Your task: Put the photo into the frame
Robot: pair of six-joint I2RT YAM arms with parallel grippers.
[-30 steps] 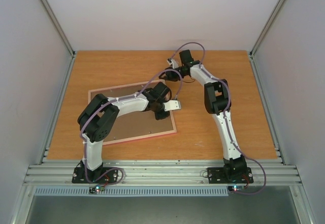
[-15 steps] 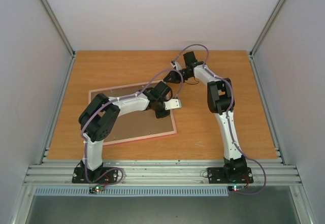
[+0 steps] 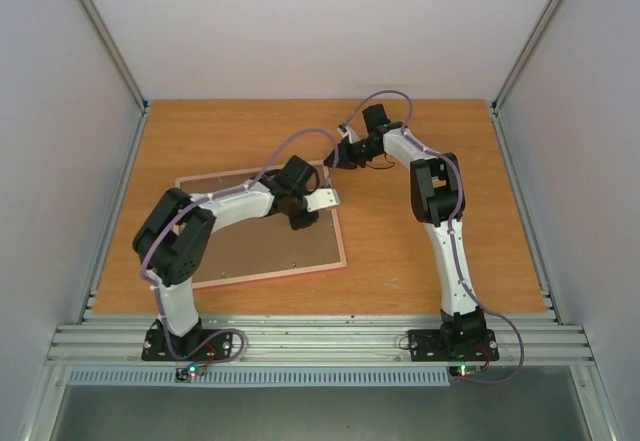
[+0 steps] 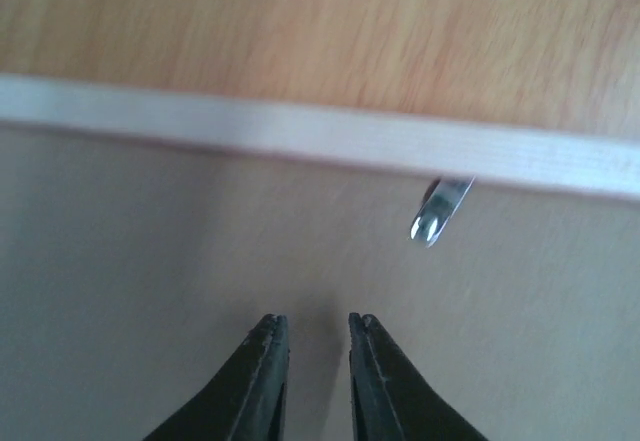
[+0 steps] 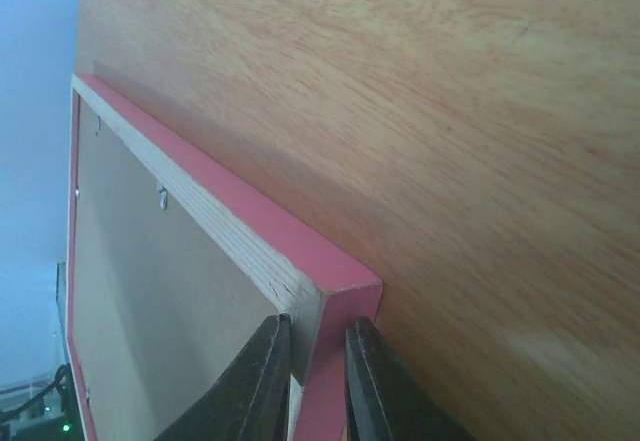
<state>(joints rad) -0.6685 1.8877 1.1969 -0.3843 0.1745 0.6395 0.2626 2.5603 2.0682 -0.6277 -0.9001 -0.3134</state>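
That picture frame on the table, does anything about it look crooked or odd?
Yes. The pink frame lies face down, brown backing board up, skewed to the table's edges. The right end effector pinches its far corner, and one metal retaining tab sticks up.

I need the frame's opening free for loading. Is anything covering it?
Yes: the brown backing board fills the frame, and a metal tab reaches over its edge. No photo shows.

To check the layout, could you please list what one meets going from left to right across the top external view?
Left arm's base → frame lying face down, brown backing board up → left tool → right tool at the frame's far right corner → right arm's base.
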